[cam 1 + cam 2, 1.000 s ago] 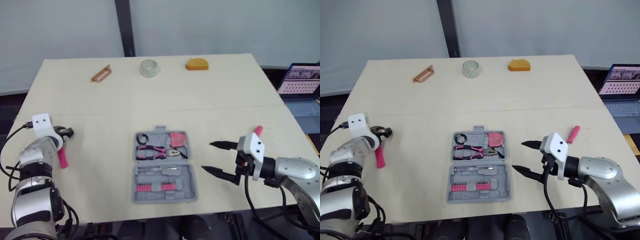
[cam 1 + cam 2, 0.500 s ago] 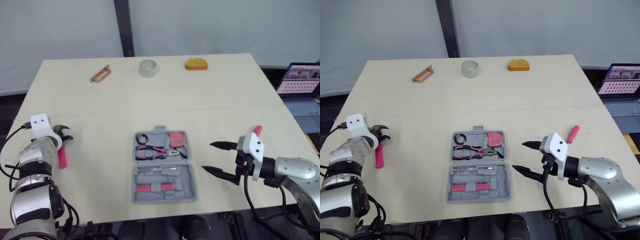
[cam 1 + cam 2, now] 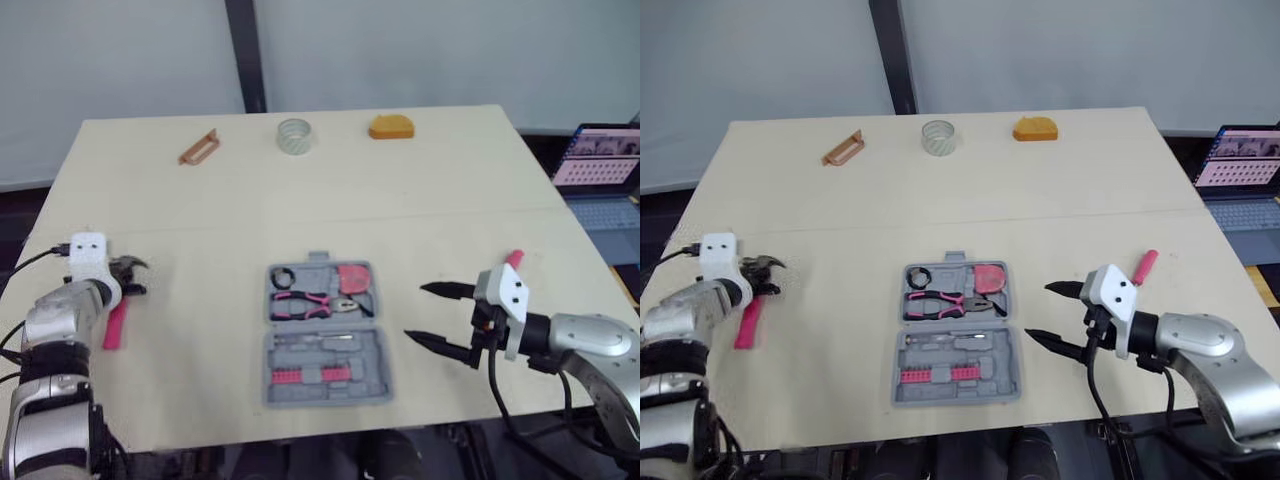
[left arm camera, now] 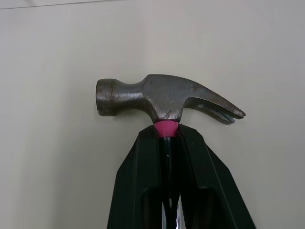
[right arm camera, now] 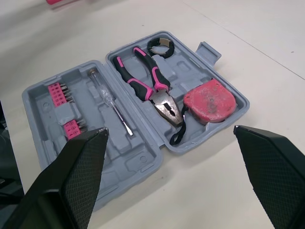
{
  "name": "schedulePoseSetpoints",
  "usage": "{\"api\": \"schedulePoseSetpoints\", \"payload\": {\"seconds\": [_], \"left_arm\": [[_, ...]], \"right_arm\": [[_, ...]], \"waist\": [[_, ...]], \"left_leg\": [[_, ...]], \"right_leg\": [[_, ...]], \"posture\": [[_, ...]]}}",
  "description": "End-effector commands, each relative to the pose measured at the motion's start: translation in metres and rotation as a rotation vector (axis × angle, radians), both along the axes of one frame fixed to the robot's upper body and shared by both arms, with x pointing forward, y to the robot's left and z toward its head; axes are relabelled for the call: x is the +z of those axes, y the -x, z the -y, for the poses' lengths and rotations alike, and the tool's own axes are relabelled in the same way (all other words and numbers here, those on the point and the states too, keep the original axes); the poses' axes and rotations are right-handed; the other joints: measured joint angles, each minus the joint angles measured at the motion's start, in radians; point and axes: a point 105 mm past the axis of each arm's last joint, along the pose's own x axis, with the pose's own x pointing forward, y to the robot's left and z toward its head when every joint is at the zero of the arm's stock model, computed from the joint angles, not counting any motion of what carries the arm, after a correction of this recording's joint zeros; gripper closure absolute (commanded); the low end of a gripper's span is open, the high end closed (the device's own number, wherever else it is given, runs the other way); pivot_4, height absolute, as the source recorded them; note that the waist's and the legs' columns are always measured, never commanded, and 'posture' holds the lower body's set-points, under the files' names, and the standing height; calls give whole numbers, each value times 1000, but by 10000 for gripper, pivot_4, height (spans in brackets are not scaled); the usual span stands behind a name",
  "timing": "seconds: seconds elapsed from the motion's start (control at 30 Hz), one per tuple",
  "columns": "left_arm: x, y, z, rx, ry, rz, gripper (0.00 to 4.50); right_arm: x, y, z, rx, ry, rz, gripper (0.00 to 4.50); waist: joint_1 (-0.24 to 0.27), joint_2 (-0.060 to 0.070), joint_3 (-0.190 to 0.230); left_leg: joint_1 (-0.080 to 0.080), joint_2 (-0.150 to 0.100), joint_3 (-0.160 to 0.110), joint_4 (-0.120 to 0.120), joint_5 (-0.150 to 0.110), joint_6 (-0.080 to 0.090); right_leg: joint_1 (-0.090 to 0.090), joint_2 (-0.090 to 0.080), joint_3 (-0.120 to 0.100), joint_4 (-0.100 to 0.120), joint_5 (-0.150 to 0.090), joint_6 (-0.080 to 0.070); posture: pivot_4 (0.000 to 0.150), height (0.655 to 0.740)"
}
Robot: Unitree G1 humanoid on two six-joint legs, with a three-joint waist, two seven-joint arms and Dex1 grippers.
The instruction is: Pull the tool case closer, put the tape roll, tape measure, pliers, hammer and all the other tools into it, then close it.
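Observation:
The grey tool case [image 3: 374, 352] lies open at the table's middle near the front. In it are pink-handled pliers [image 3: 305, 303], a red tape measure [image 3: 355, 278], a small black roll [image 3: 285, 277], a screwdriver and pink bits. My left gripper [image 3: 125, 276] is at the table's left edge, shut on the neck of the pink-handled hammer [image 4: 162, 98] just below its steel head. The handle [image 3: 113, 327] slants toward the front. My right gripper [image 3: 437, 316] stands open just right of the case, holding nothing.
Along the far edge lie a brown flat tool [image 3: 198, 147], a clear tape roll [image 3: 294, 134] and an orange bread-shaped block [image 3: 391, 127]. A pink-handled tool [image 3: 514, 259] lies behind my right wrist. A laptop [image 3: 600, 165] sits off the table's right side.
My left gripper has shut on the hammer's neck and shifted a little. The hammer's handle now slants outward. The right arm and the case have not moved.

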Motion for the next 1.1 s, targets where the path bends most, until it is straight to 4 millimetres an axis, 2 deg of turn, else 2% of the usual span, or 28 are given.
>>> {"api": "schedulePoseSetpoints", "payload": {"seconds": [0.03, 0.23, 0.4, 0.6, 0.77, 0.97, 1.1], "left_arm": [[25, 16, 50, -342, -25, -1, 44815], [35, 57, 116, -698, 22, -69, 44815], [38, 81, 148, -881, 26, -92, 44815], [42, 101, 175, -1053, 51, -122, 44815], [40, 109, 186, -1132, 45, -159, 44815], [35, 106, 207, -1221, 19, -161, 44815], [31, 106, 218, -1277, -21, -168, 44815]], "right_arm": [[2, 2, 0, 37, 5, 24, 0], [-9, 10, 3, 89, 10, 21, 0], [-12, 14, 12, 104, 17, 13, 0], [-15, 20, 28, 125, 57, -11, 0], [-18, 24, 35, 138, 69, -24, 0], [-21, 16, 39, 92, 85, -25, 0], [-21, 17, 38, 82, 49, -60, 0]], "waist": [[-1, -1, 1], [10, -1, 1], [9, -1, 1], [10, -1, 1], [11, -1, 1], [11, -1, 1], [13, -1, 1]], "left_leg": [[0, 0, 0, -1, 0, 0], [-1, 0, 3, 0, 0, 0], [0, 0, 4, 0, 0, 0], [0, 0, 5, 0, 0, 1], [0, 0, 5, 0, 0, 1], [0, 0, 5, 0, -1, 1], [-1, 0, 5, 1, -1, 1]], "right_leg": [[-1, 0, 1, 0, 0, 0], [-2, 0, 4, -1, 0, 0], [-2, 0, 5, -1, 0, 0], [-3, 0, 6, -1, 0, 0], [-2, 0, 6, -1, 0, 0], [-2, 0, 6, -1, 0, 0], [-2, 0, 6, -1, 0, 0]], "posture": [[1500, 7400], [1500, 7400], [1500, 7400], [1500, 7400], [1500, 7400], [1500, 7400], [1500, 7400]]}}
